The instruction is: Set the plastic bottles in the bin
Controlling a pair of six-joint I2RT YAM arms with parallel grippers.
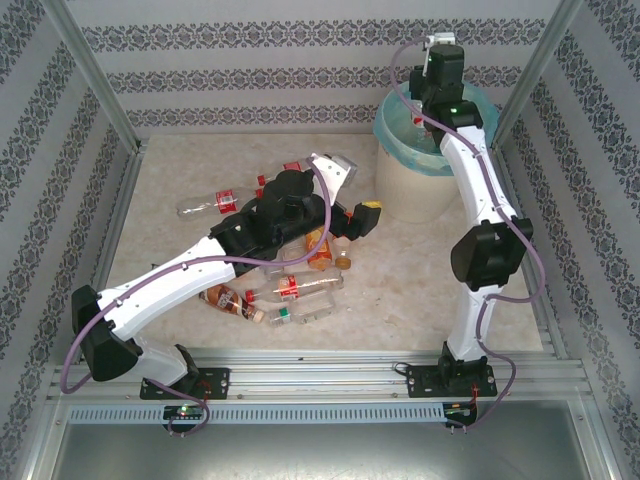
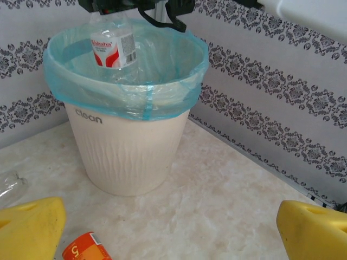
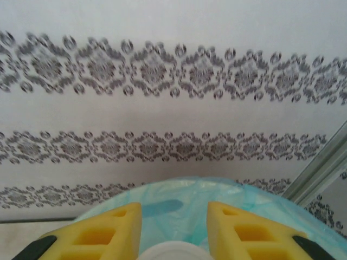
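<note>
A red-and-white-labelled bottle (image 2: pixel 113 49) hangs just above the mouth of the bin (image 2: pixel 130 157), pinched in the right claw (image 3: pixel 173 216). The bin stands in the desk's (image 1: pixel 400 290) far right corner. To its left, the other bottles (image 1: pixel 290 290) lie heaped on the desk under the left claw (image 2: pixel 172 219), whose jaws are spread wide with nothing between them.

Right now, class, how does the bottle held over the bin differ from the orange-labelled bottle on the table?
The held bottle has a red-and-white label, the orange-labelled bottle an orange one. The held bottle hangs near upright over the bin; the orange-labelled bottle rests on the table. Both are labelled bottles.
</note>
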